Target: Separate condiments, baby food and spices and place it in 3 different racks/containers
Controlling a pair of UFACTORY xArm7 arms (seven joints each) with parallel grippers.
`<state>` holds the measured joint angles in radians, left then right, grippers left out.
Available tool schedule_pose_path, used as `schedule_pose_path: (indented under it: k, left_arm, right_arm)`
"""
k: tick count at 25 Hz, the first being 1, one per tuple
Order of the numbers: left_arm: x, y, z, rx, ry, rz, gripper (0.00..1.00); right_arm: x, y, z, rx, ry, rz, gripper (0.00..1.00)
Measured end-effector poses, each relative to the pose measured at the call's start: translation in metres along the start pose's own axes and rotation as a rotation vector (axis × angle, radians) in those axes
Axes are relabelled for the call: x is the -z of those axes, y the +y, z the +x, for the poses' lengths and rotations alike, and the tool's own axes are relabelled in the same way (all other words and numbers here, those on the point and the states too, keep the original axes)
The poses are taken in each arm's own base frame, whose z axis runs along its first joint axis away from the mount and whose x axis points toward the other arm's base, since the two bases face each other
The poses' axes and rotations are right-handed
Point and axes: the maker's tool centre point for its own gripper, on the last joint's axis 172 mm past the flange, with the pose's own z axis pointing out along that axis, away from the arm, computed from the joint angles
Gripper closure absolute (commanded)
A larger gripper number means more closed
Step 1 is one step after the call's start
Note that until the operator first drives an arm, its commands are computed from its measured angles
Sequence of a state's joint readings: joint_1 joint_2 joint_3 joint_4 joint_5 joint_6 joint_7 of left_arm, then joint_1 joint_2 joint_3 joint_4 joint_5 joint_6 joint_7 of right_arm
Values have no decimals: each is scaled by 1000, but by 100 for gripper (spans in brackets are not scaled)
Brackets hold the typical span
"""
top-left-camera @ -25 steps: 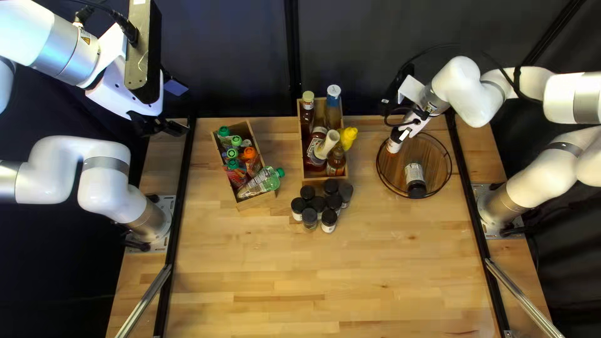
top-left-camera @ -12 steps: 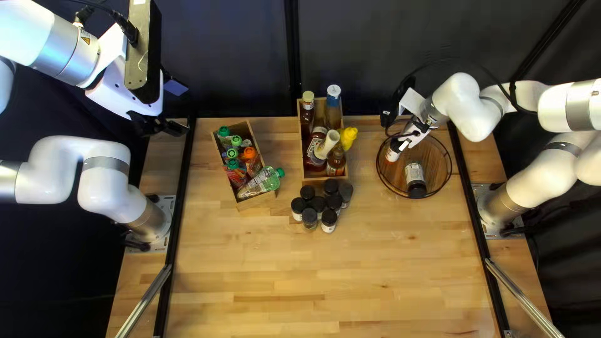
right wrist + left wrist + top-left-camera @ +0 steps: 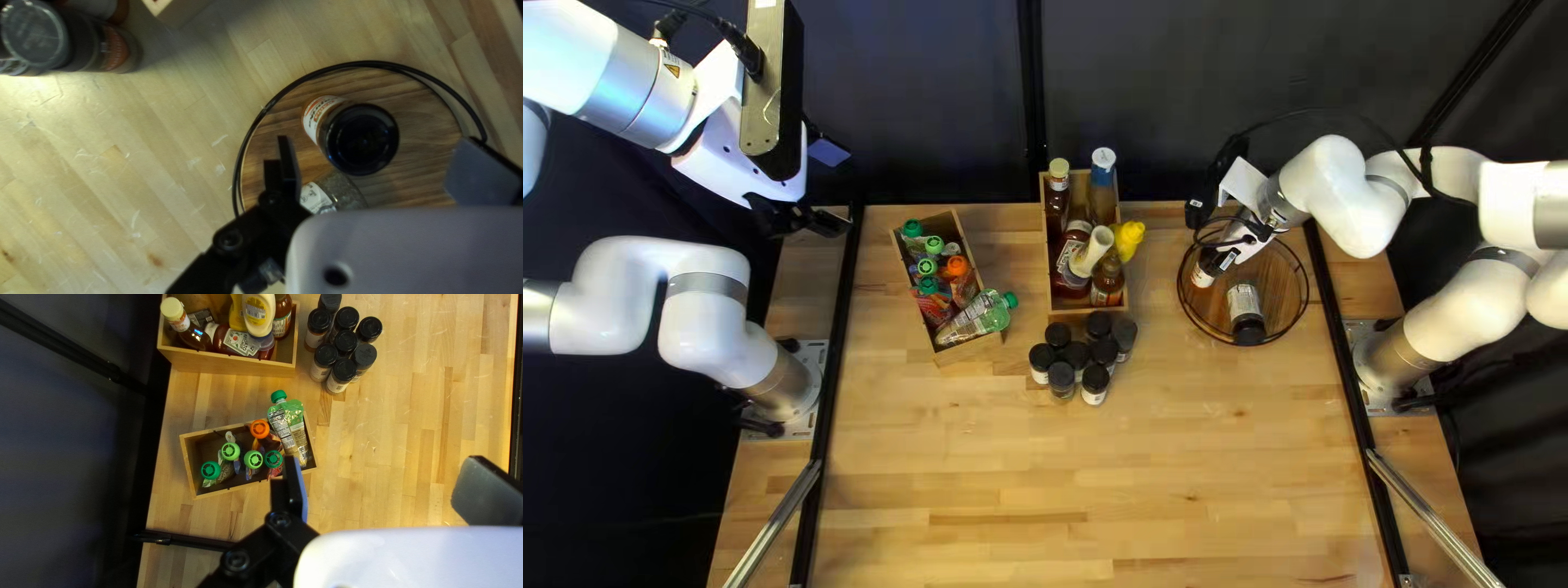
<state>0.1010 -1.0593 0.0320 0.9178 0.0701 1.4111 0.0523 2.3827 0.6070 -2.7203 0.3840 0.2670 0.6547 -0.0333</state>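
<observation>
Right pincer [image 3: 1225, 255]: gaping, released.
Jar [image 3: 362, 139]: standing on tray [image 3: 422, 103], showing between those parted fingers.
Left pincer [image 3: 826, 224]: gaping, released.

Open passage between black-lidded jars [image 3: 1075, 354] and round tray [image 3: 1283, 283], wire rim [image 3: 376, 63] (thin, but a barrier) around it.

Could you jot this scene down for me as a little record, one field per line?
Pouches: in a wooden box, one sloping over its end
Bottles: in the other wooden box
Loose jars: eight black-capped, grouped on the table
Round tray: wooden, black wire around it, two jars on it
Left arm: jaws open, nothing held
Right arm: jaws open at the tray, nothing gripped
Remaining: likely the eight jars
</observation>
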Motion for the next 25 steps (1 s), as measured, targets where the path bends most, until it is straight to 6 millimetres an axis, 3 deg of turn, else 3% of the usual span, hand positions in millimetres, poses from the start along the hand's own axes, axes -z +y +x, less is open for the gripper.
schedule_pose_path:
  k: [9, 12, 16, 25]
  left_arm:
    - [0, 0, 0, 0, 0, 0, 0]
    - [0, 0, 0, 0, 0, 0, 0]
    - [0, 0, 0, 0, 0, 0, 0]
    - [0, 0, 0, 0, 0, 0, 0]
  right_arm:
    - [38, -107, 28, 226, 14, 44, 0]
    - [46, -132, 32, 324, 21, 49, 0]
    - [50, -147, 33, 397, 34, 34, 0]
    - [51, -148, 33, 401, 36, 33, 0]
